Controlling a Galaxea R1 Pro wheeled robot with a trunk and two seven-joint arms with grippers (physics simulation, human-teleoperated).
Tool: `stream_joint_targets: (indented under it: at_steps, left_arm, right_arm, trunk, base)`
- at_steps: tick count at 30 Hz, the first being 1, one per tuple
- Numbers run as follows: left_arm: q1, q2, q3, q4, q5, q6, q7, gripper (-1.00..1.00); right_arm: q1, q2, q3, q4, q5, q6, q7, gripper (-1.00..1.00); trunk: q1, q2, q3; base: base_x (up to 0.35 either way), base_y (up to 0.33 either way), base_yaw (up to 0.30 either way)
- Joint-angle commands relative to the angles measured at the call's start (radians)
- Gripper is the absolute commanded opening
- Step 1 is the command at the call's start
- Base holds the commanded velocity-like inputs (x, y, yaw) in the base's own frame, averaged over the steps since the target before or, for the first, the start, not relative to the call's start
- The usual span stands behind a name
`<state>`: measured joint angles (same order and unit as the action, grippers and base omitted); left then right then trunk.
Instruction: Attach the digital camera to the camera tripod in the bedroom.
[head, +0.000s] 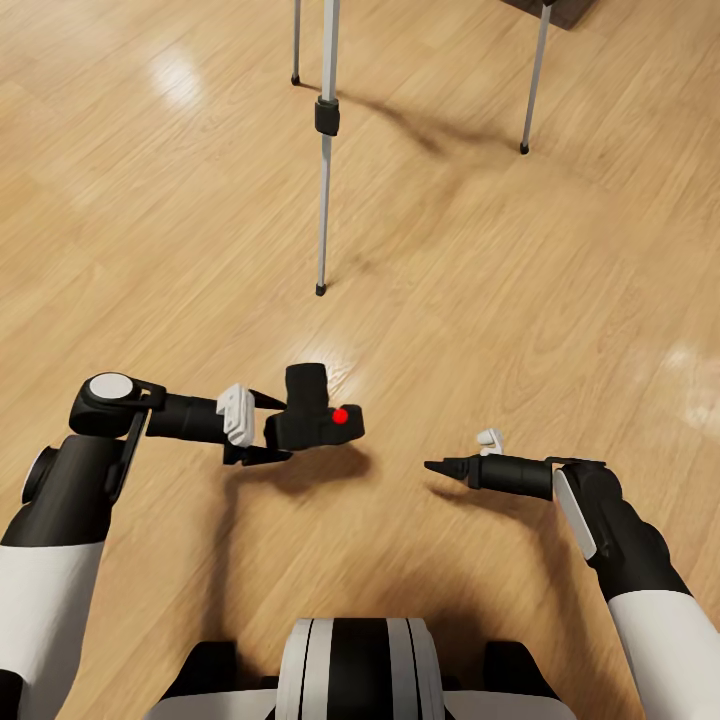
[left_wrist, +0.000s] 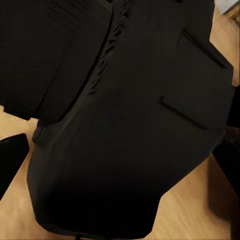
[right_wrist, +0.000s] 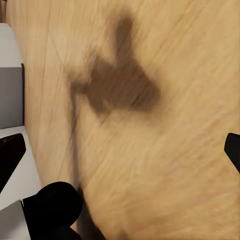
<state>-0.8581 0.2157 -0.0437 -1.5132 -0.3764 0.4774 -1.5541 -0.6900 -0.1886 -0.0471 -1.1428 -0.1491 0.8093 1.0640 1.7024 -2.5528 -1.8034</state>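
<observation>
My left gripper is shut on the digital camera, a small black body with a red round button, and holds it a little above the wood floor. The camera's dark body sits close in the left wrist view. The camera tripod stands ahead. Its three silver legs with black feet are in view, and the nearest foot is roughly a forearm's length beyond the camera. The tripod's head is out of view. My right gripper hovers over bare floor to the right of the camera, open, with its fingertips wide apart.
Light wood floor spreads all around. A dark furniture corner stands at the far right behind the tripod. My own trunk and base lie at the near edge.
</observation>
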Motion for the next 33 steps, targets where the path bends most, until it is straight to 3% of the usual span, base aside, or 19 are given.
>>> stream_joint_targets:
  at_steps: [1, 9, 10, 20, 28, 31, 33]
  left_arm:
    - [0.000, 0.000, -0.001, -0.001, -0.002, 0.011, -0.006, -1.00]
    - [0.000, 0.000, 0.000, 0.029, 0.016, 0.020, -0.007, -1.00]
    - [0.000, -0.005, 0.001, 0.071, 0.054, 0.023, -0.002, -1.00]
    - [0.000, -0.033, 0.000, 0.182, 0.248, 0.042, 0.051, -1.00]
    - [0.000, -0.060, 0.005, 0.169, 0.290, 0.140, 0.062, -1.00]
    - [0.001, -0.071, 0.032, 0.111, 0.313, 0.207, 0.068, -1.00]
    - [0.001, -0.089, 0.075, 0.068, 0.344, 0.274, 0.076, -1.00]
  right_arm:
    - [0.000, 0.000, 0.000, 0.000, -0.003, 0.005, 0.001, 1.00]
    - [0.000, 0.000, 0.000, 0.000, -0.002, 0.005, 0.001, 1.00]
    - [0.000, 0.000, 0.000, 0.000, -0.001, 0.005, 0.000, 1.00]
    - [0.000, 0.000, 0.000, 0.000, -0.001, 0.005, 0.000, 1.00]
    - [0.000, 0.001, 0.001, -0.002, 0.000, 0.005, 0.000, 1.00]
    - [0.000, 0.001, 0.001, -0.004, 0.000, 0.005, 0.000, 1.00]
    - [0.000, 0.001, 0.001, -0.004, 0.000, 0.005, 0.000, 1.00]
  trunk:
    - [0.000, 0.000, 0.000]
    - [0.000, 0.000, 0.000]
    - [0.000, 0.000, 0.000]
    - [0.000, 0.000, 0.000]
    - [0.000, 0.000, 0.000]
    - [0.000, 0.000, 0.000]
    - [0.000, 0.000, 0.000]
  base:
    - [0.000, 0.000, 0.000]
    - [0.000, 0.000, 0.000]
    - [0.000, 0.000, 0.000]
    - [0.000, 0.000, 0.000]
    - [0.000, 0.000, 0.000]
    - [0.000, 0.000, 0.000]
    - [0.000, 0.000, 0.000]
